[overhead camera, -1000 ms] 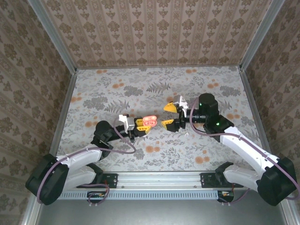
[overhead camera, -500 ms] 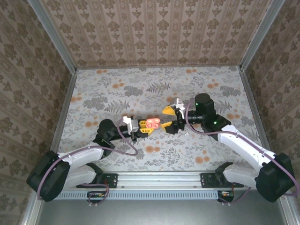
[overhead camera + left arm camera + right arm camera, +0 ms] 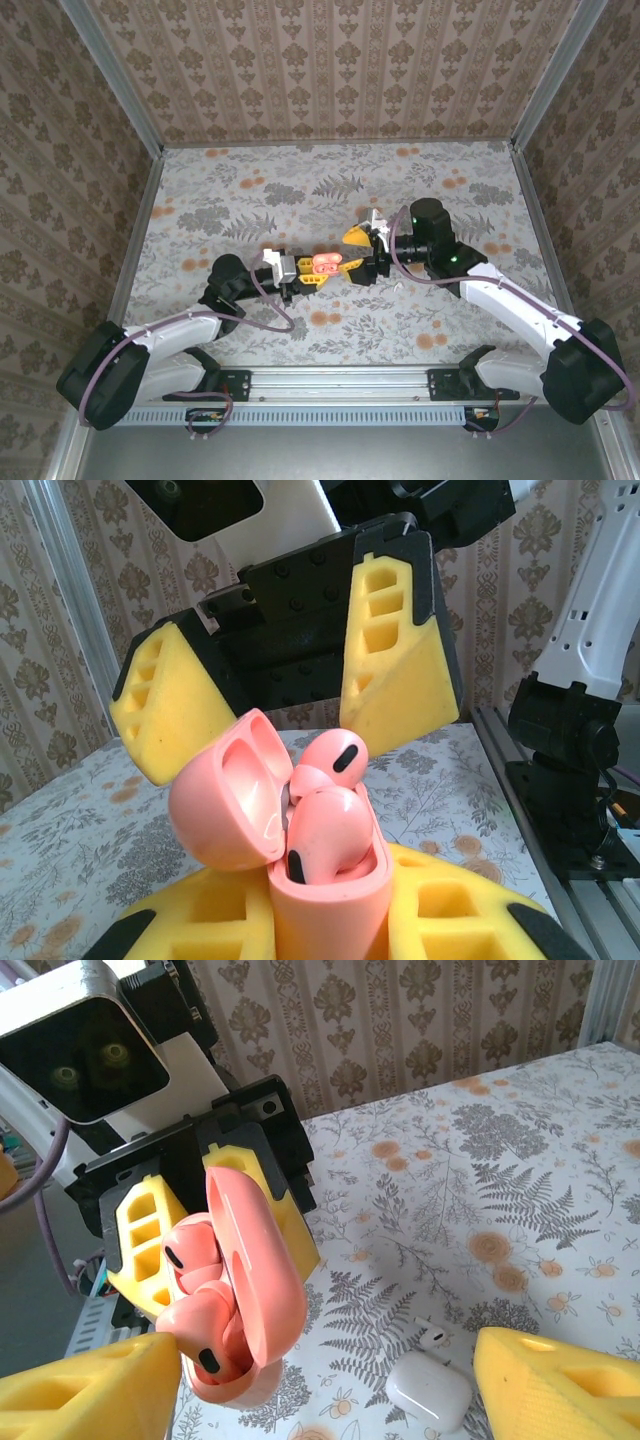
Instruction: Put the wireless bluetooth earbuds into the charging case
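A pink charging case (image 3: 325, 880) stands upright with its lid (image 3: 220, 790) open, and my left gripper (image 3: 330, 925) is shut on its base. Two pink earbuds (image 3: 330, 825) sit in it, one (image 3: 335, 760) raised higher than the other. From above, the case (image 3: 323, 262) hangs over the table's middle. My right gripper (image 3: 357, 250) is open and faces it, and its yellow fingers (image 3: 400, 660) stand on either side of the lid. In the right wrist view the case (image 3: 250, 1280) is close to the left finger (image 3: 80, 1390). A shut white case (image 3: 428, 1390) lies on the table below, with a white earbud (image 3: 433, 1338) beside it.
The floral table (image 3: 300, 190) is walled on three sides by patterned panels, with aluminium posts at the corners. A metal rail (image 3: 340, 380) with the arm bases runs along the near edge. Both arms meet just in front of the table's centre.
My right gripper has moved only slightly left toward the pink case. The left gripper carried the case slightly to the right, then held still.
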Robot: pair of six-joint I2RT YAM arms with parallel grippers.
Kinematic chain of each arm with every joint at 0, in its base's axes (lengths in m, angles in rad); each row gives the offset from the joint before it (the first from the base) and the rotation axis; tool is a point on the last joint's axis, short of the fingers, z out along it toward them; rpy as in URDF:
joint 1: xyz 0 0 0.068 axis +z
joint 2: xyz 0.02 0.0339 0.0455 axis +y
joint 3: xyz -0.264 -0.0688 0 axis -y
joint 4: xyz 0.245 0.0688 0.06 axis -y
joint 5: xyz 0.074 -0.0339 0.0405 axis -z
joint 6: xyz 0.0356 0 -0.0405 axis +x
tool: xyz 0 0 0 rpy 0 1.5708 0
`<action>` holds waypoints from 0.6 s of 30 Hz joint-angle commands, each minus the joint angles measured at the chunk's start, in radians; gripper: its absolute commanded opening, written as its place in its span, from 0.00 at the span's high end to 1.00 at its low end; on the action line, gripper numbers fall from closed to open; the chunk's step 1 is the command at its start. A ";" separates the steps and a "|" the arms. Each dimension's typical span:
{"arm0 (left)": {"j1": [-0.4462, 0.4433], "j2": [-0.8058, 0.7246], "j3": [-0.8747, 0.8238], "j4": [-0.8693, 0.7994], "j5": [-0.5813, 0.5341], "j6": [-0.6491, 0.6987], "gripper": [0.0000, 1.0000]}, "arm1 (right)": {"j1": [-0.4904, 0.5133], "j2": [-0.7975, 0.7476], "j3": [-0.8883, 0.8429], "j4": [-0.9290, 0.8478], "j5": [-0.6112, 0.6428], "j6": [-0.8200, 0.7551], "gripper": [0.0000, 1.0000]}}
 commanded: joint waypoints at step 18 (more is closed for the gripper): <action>-0.007 -0.012 0.021 0.003 -0.004 0.020 0.83 | 0.000 -0.054 0.051 -0.130 -0.043 -0.077 0.22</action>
